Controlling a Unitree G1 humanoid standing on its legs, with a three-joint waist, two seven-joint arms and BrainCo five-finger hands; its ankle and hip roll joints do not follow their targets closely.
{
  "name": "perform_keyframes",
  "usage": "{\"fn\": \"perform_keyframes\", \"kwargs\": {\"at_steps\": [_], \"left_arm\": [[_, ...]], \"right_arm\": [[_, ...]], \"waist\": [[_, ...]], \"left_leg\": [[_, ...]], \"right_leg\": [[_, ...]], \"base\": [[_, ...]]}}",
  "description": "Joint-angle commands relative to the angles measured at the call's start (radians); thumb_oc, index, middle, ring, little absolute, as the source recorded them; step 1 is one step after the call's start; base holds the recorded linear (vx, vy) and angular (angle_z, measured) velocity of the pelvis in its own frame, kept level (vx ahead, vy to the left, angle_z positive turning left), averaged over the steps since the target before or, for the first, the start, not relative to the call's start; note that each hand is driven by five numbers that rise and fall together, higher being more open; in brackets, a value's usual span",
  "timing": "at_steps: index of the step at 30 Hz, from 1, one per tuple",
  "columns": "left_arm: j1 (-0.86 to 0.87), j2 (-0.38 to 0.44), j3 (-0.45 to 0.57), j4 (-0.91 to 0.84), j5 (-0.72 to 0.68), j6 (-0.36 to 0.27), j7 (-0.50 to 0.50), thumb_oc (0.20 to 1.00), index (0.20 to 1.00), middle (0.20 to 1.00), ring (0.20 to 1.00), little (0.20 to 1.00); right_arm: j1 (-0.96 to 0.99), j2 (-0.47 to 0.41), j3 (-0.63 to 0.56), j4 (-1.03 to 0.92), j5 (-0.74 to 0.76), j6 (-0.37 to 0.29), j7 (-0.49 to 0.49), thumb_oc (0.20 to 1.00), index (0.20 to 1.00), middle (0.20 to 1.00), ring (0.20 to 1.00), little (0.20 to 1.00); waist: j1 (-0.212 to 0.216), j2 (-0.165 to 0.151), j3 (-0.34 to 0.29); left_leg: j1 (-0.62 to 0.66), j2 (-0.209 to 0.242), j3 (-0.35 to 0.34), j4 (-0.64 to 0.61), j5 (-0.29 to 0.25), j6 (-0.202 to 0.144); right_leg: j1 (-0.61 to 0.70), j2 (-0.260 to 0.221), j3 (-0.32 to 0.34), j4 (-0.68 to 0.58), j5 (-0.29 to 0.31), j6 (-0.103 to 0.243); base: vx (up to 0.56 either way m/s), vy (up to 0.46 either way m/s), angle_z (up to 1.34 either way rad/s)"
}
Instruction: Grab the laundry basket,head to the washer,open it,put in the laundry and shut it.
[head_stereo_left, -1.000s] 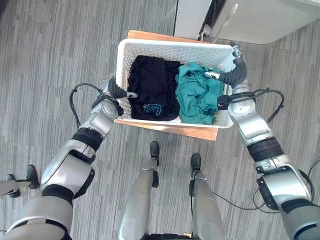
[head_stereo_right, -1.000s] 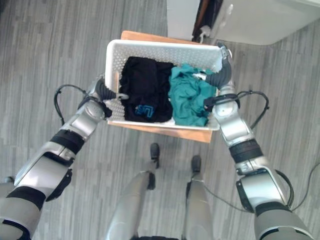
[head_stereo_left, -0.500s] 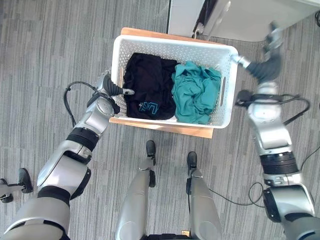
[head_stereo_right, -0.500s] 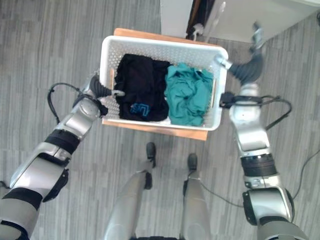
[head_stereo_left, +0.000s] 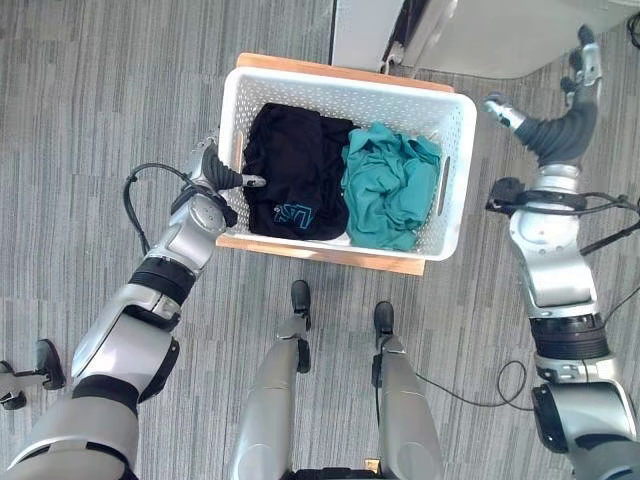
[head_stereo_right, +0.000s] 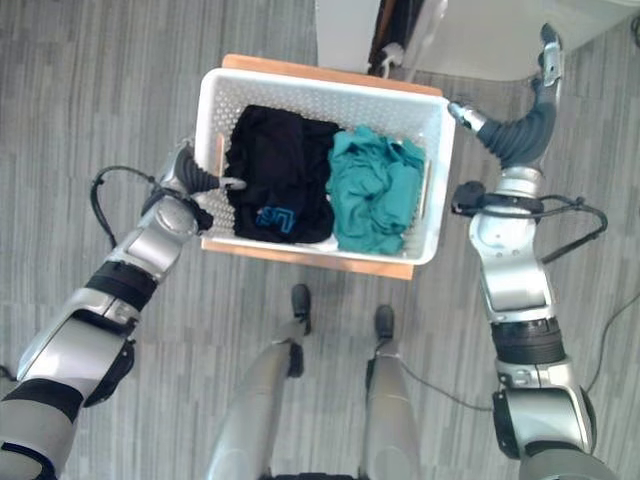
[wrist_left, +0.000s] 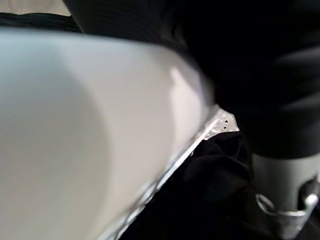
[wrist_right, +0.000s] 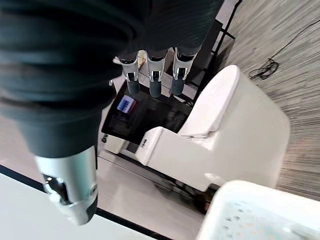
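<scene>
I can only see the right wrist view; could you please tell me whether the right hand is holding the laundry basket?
Observer: No. The right hand is raised beside the laundry basket, apart from it, fingers straight.
Operator: Thank you. And the left hand?
Observer: The left hand is at the basket's left wall, thumb hooked over into it.
Operator: What is inside?
Observer: A black garment on the left, a teal garment on the right.

white perforated basket (head_stereo_left: 455, 150), black garment (head_stereo_left: 290, 180), teal garment (head_stereo_left: 385, 190), seemingly grey-striped floor (head_stereo_left: 100, 90)
</scene>
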Motion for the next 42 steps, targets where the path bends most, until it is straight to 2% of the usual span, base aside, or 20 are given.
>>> {"fn": "perform_keyframes", "kwargs": {"at_steps": [1, 4, 15, 20, 24, 35, 42], "left_arm": [[0.057, -0.057, -0.017, 0.059, 0.057, 0.010, -0.013, 1.000, 1.000, 1.000, 1.000, 1.000], [0.070, -0.059, -0.006, 0.063, 0.062, 0.008, -0.016, 1.000, 1.000, 1.000, 1.000, 1.000], [0.078, -0.069, -0.005, 0.066, 0.056, -0.003, -0.014, 1.000, 1.000, 1.000, 1.000, 1.000], [0.082, -0.083, -0.010, 0.052, 0.060, -0.002, -0.014, 1.000, 1.000, 1.000, 1.000, 1.000], [0.080, -0.096, -0.012, 0.036, 0.061, -0.003, -0.008, 1.000, 1.000, 1.000, 1.000, 1.000], [0.066, -0.122, -0.027, 0.018, 0.050, 0.003, -0.012, 1.000, 1.000, 1.000, 1.000, 1.000], [0.061, -0.121, -0.031, 0.007, 0.048, 0.003, -0.013, 1.000, 1.000, 1.000, 1.000, 1.000]], "right_arm": [[0.056, -0.028, -0.088, -0.050, -0.038, -0.005, -0.007, 1.000, 1.000, 1.000, 1.000, 1.000], [0.144, -0.009, -0.089, -0.061, -0.031, -0.011, 0.024, 1.000, 1.000, 1.000, 1.000, 1.000], [0.171, 0.023, -0.037, 0.009, -0.046, 0.003, 0.044, 1.000, 1.000, 1.000, 1.000, 1.000], [0.128, 0.037, 0.021, 0.118, -0.113, 0.055, 0.042, 1.000, 1.000, 1.000, 1.000, 1.000], [0.101, 0.062, 0.056, 0.187, -0.115, 0.070, 0.041, 1.000, 1.000, 1.000, 1.000, 1.000], [-0.015, 0.094, 0.129, 0.431, -0.058, 0.089, 0.044, 1.000, 1.000, 1.000, 1.000, 1.000], [-0.042, 0.102, 0.144, 0.451, -0.037, 0.085, 0.051, 1.000, 1.000, 1.000, 1.000, 1.000]], "waist": [[-0.011, 0.012, -0.012], [-0.017, 0.009, -0.011], [-0.017, 0.017, -0.006], [-0.007, 0.028, -0.001], [0.000, 0.035, 0.000], [0.019, 0.050, 0.008], [0.024, 0.054, 0.013]], "left_leg": [[-0.041, 0.007, -0.125, 0.138, -0.215, -0.036], [-0.042, 0.004, -0.127, 0.137, -0.214, -0.035], [-0.047, -0.001, -0.123, 0.136, -0.211, -0.032], [-0.049, -0.005, -0.123, 0.137, -0.211, -0.029], [-0.050, -0.009, -0.123, 0.140, -0.210, -0.028], [-0.052, -0.017, -0.121, 0.140, -0.207, -0.027], [-0.058, -0.021, -0.120, 0.144, -0.206, -0.026]], "right_leg": [[-0.011, -0.055, -0.036, -0.100, 0.127, 0.006], [-0.015, -0.055, -0.034, -0.097, 0.126, 0.007], [-0.021, -0.059, -0.034, -0.095, 0.128, 0.007], [-0.020, -0.064, -0.034, -0.092, 0.127, 0.006], [-0.022, -0.066, -0.036, -0.088, 0.126, 0.006], [-0.024, -0.074, -0.040, -0.085, 0.126, 0.006], [-0.026, -0.076, -0.042, -0.084, 0.128, 0.007]], "base": [[0.02, 0.000, 0.03], [0.00, 0.000, 0.00], [0.00, 0.000, 0.00], [0.00, 0.000, 0.00], [0.00, 0.000, 0.00], [0.00, 0.000, 0.00], [0.00, 0.000, 0.00]]}}
